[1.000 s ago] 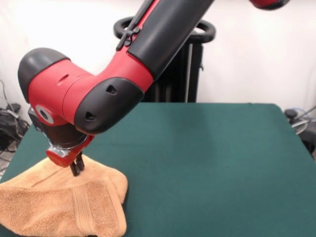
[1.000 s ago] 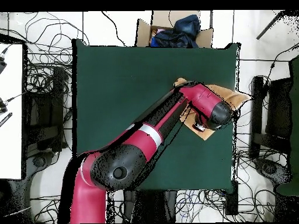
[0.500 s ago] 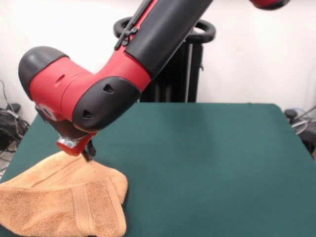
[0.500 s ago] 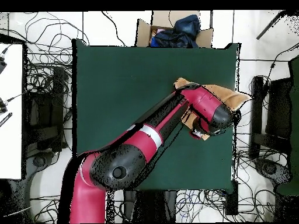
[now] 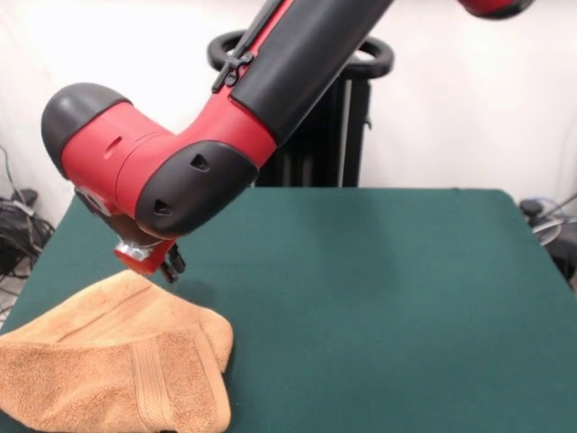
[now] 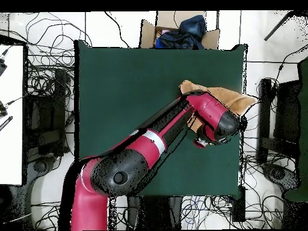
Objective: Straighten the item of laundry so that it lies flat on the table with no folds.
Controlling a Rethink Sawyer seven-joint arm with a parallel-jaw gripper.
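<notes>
The item of laundry (image 5: pixel 108 361), a peach-tan terry towel, lies bunched at the near left corner of the dark green table (image 5: pixel 379 289). A flap with a woven band is folded over its near side. My gripper (image 5: pixel 172 267) hangs just above the towel's far edge, off the cloth, and holds nothing. In the overhead view most of the towel (image 6: pixel 231 98) is hidden under the red arm near the table's (image 6: pixel 120 90) right edge. There the gripper (image 6: pixel 201 142) shows just below the cloth.
A cardboard box (image 6: pixel 180 31) with dark blue cloth in it stands beyond the table's top edge in the overhead view. Cables cover the floor all round. A white surface (image 6: pixel 12 114) lies to the left.
The gripper was down on the towel's far part; it has risen off the cloth and shifted right and toward the table's far side in the front view. The towel stays bunched.
</notes>
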